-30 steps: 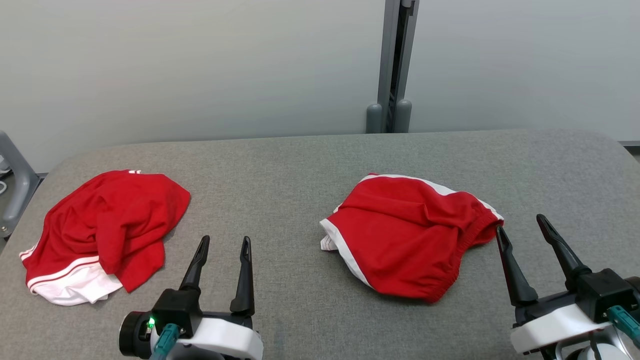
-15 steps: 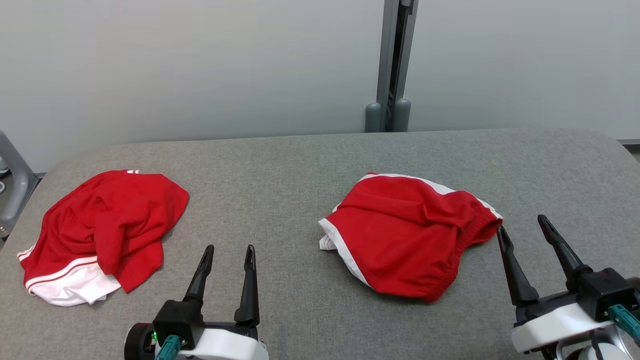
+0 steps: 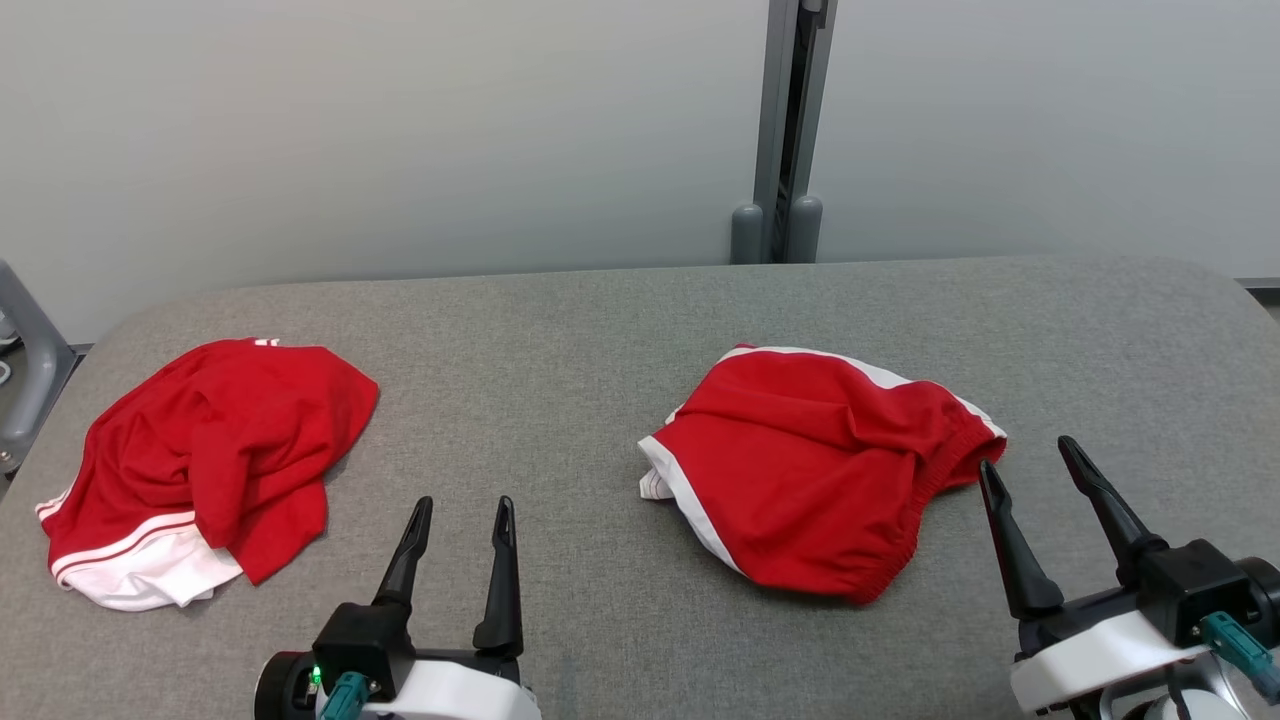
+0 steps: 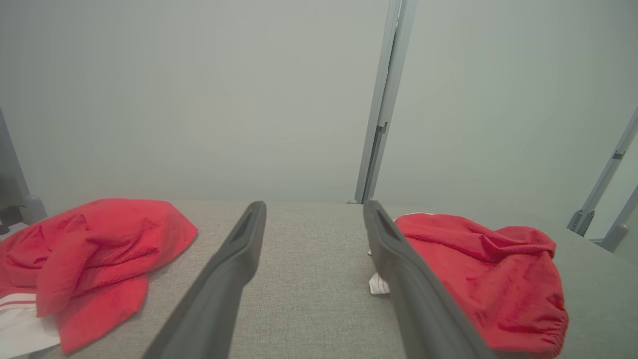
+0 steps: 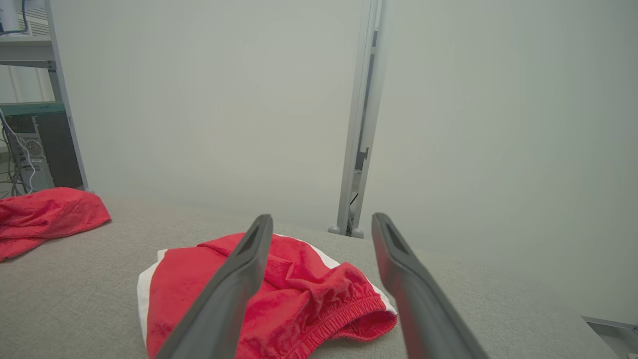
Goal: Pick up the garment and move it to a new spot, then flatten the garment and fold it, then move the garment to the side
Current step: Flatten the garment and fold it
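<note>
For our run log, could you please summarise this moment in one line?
left gripper open, empty | right gripper open, beside right garment | left garment crumpled, untouched

1. The head view's bottom edge cuts off the white bodies of the left gripper (image 3: 464, 502) and right gripper (image 3: 1027, 453)
2. In the left wrist view the left red garment (image 4: 94, 249) runs off the left and bottom edges, and one of the fingers (image 4: 413, 289) covers the left side of the right red garment (image 4: 478, 264)
3. In the right wrist view the left edge cuts the left red garment and a finger hides the right one's middle
</note>
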Tool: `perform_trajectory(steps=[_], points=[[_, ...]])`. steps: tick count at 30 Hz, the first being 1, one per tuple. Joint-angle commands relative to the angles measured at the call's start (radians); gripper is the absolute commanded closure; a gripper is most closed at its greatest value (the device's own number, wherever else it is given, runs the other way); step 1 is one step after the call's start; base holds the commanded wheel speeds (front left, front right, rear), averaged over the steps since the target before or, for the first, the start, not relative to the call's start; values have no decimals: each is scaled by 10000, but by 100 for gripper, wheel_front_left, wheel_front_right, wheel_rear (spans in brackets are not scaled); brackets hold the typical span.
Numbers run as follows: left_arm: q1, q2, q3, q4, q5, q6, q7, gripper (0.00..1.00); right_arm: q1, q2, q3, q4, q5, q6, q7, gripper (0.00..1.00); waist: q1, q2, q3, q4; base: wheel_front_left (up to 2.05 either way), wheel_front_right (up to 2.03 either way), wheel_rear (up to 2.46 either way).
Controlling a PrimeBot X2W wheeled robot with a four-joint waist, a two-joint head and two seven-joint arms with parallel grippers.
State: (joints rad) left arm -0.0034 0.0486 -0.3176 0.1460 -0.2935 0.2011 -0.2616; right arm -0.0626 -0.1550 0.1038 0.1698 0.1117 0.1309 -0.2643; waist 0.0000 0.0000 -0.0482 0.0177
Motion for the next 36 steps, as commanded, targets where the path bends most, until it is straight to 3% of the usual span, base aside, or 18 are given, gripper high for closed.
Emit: perform_trajectory(steps=[1, 14, 31, 32, 33, 36], points=[[15, 34, -43, 45, -39, 42, -32, 0, -24, -79, 57, 42, 8, -3, -1, 0, 0, 0, 35, 38, 0, 0, 0], [-451, 34, -1059, 268, -114, 321, -32, 0, -259, -1106, 1911, 1266, -356, -3, 0, 0, 0, 0, 832, 906, 0, 0, 0], [-1022, 37, -1964, -246, -329, 1050, -32, 0, -1285, -2007, 2994, 3922, -223, -3, 1, 0, 0, 0, 1786, 2207, 0, 0, 0], [-1023, 38, -1992, -227, -336, 1058, -32, 0, -1296, -2002, 3074, 4125, -64, -3, 1, 45, 0, 0, 1770, 2249, 0, 0, 0], [-996, 38, -2012, -197, -355, 1075, -32, 0, -1340, -2009, 3144, 4282, 36, -3, 3, 96, 0, 0, 1734, 2286, 0, 0, 0], [-846, 38, -2097, -97, -351, 982, -32, 0, -1405, -1997, 3327, 4473, 335, -3, 3, 100, 0, 0, 1570, 2386, 0, 0, 0]])
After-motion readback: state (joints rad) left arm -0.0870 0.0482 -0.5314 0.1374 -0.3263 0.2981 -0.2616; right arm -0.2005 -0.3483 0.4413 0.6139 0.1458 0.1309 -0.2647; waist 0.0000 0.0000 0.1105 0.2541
